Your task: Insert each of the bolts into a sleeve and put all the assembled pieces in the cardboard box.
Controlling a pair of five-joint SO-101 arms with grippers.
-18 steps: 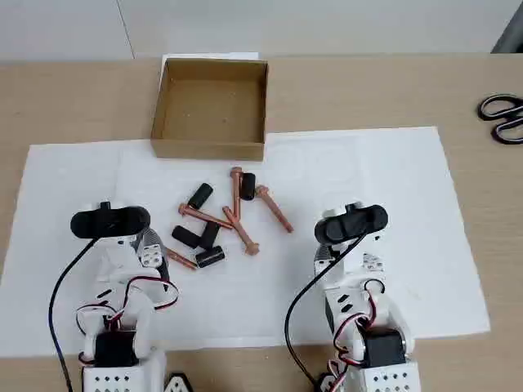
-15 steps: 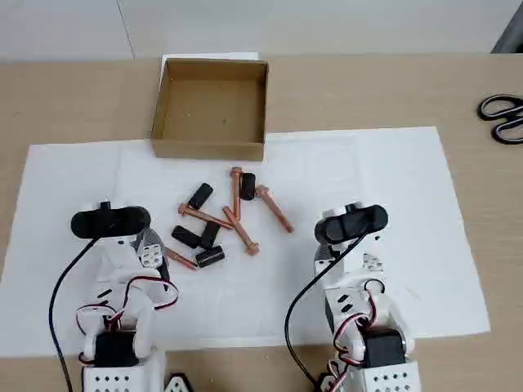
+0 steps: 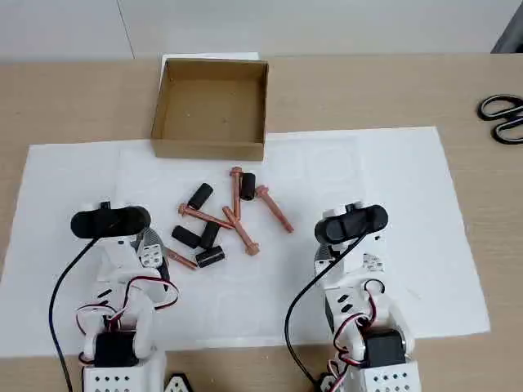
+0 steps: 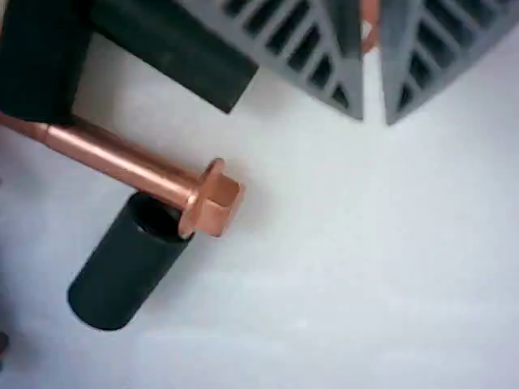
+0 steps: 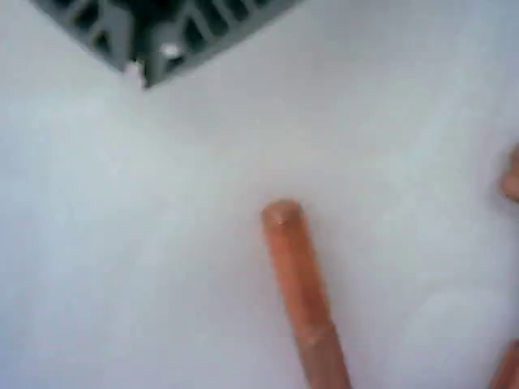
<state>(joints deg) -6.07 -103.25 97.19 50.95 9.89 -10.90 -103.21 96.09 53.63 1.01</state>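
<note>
A cardboard box point(image 3: 211, 135) stands open at the back of the white paper. In front of it lies a loose pile of several copper bolts point(image 3: 240, 222) and black sleeves point(image 3: 210, 256). My left arm point(image 3: 110, 222) stands just left of the pile, my right arm point(image 3: 351, 224) to its right. My left gripper point(image 4: 373, 113) is shut with only a thin slit between its grey fingers point(image 4: 324, 57), low over the paper. One bolt head point(image 4: 215, 198) rests against a sleeve point(image 4: 122, 267) beside it. My right gripper point(image 5: 138, 77) is shut, and a bolt shaft point(image 5: 296, 275) lies apart from it.
White paper point(image 3: 384, 163) covers the wooden table. Black scissors point(image 3: 502, 118) lie at the far right edge. A white sheet sticks out behind the box. Bare paper stretches to the right of the pile and in front of both arms.
</note>
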